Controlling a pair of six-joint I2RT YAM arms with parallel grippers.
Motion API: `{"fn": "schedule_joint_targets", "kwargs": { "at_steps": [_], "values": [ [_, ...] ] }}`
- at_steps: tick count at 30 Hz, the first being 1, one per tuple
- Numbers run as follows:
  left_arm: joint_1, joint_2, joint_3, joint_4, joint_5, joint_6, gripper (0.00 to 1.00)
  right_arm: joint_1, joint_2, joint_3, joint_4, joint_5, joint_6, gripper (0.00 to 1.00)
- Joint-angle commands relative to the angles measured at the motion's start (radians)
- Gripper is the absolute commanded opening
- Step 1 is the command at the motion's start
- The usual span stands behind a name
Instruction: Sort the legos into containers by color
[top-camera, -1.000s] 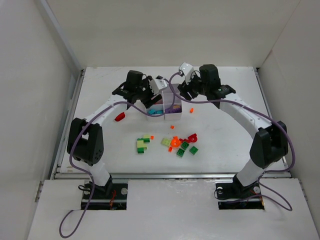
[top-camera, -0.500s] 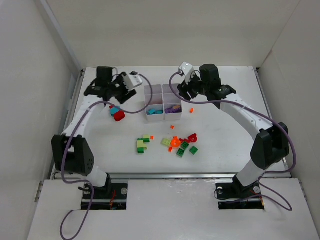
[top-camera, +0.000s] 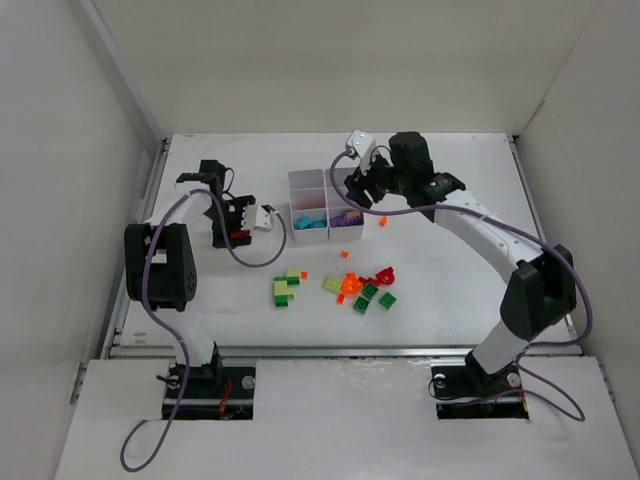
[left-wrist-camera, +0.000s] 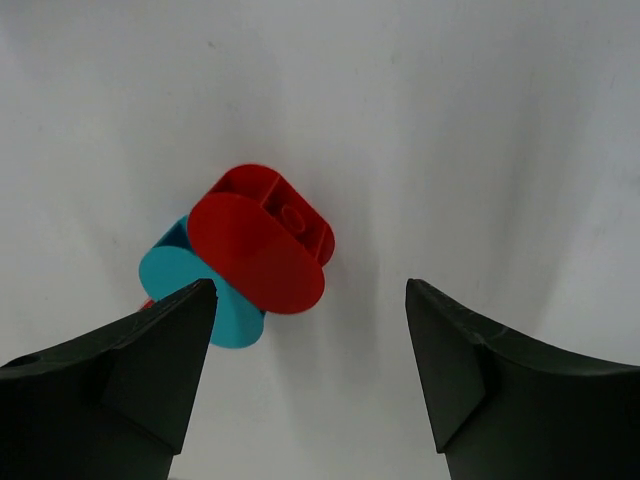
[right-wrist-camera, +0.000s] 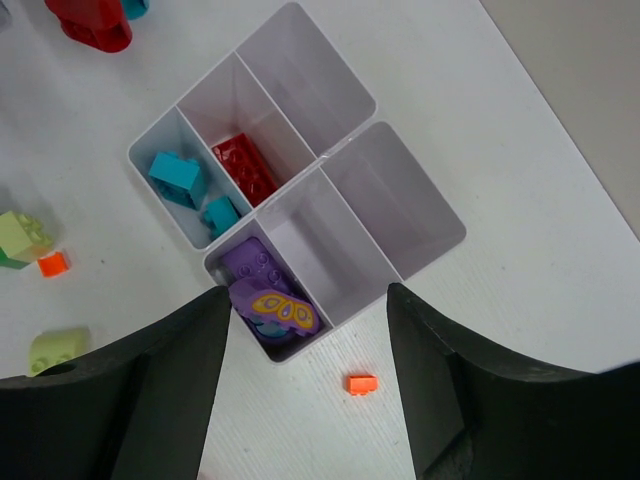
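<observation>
On the left side of the table (top-camera: 450, 270), the left gripper (left-wrist-camera: 308, 295) hangs low with its jaws spread wide and nothing between them. A rounded red brick (left-wrist-camera: 262, 240) lies just ahead on the surface, overlapping a teal brick (left-wrist-camera: 175, 265). Over at the containers (right-wrist-camera: 322, 160), the right gripper (right-wrist-camera: 305, 295) hovers above, jaws wide and empty. Inside the box are teal pieces (right-wrist-camera: 178, 178), a red piece (right-wrist-camera: 245, 165) in the next compartment, and purple pieces (right-wrist-camera: 262, 290) in the other column. The loose legos (top-camera: 350, 285) sit scattered nearer the arm bases.
</observation>
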Motion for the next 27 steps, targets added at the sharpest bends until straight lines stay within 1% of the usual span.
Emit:
{"fn": "schedule_joint_targets", "kwargs": {
  "at_steps": [1, 3, 5, 8, 11, 12, 15, 18, 24, 27],
  "values": [
    [0.037, -0.044, 0.037, -0.095, -0.045, 0.283, 0.74, 0.007, 0.000, 0.009, 0.036, -0.032, 0.011, 0.70],
    [0.037, -0.044, 0.026, -0.096, -0.083, 0.373, 0.74, 0.007, 0.009, 0.009, 0.036, -0.032, 0.011, 0.70],
    [0.037, -0.004, 0.037, -0.096, -0.093, 0.419, 0.75, 0.007, 0.019, 0.009, 0.036, -0.041, 0.011, 0.70],
    [0.037, 0.050, 0.098, -0.096, -0.093, 0.443, 0.76, 0.007, 0.041, 0.028, 0.027, -0.041, 0.011, 0.70],
    [0.037, 0.074, 0.099, -0.088, -0.131, 0.508, 0.78, 0.007, 0.067, 0.052, 0.016, -0.050, 0.011, 0.70],
    [0.037, 0.075, 0.089, -0.071, -0.131, 0.519, 0.79, 0.007, 0.067, 0.064, 0.016, -0.059, 0.011, 0.70],
    [0.037, 0.075, 0.046, -0.001, -0.131, 0.540, 0.79, 0.007, 0.107, 0.103, -0.007, -0.069, 0.011, 0.70],
    [0.037, 0.084, 0.028, 0.000, -0.156, 0.571, 0.80, 0.007, 0.119, 0.124, -0.020, -0.078, 0.011, 0.70],
    [0.037, 0.114, 0.042, 0.052, -0.128, 0.585, 0.82, 0.007, 0.148, 0.159, -0.054, -0.087, 0.011, 0.70],
    [0.028, 0.124, 0.054, 0.061, -0.119, 0.585, 0.84, 0.007, 0.159, 0.172, -0.063, -0.096, 0.011, 0.70]
  ]
}}
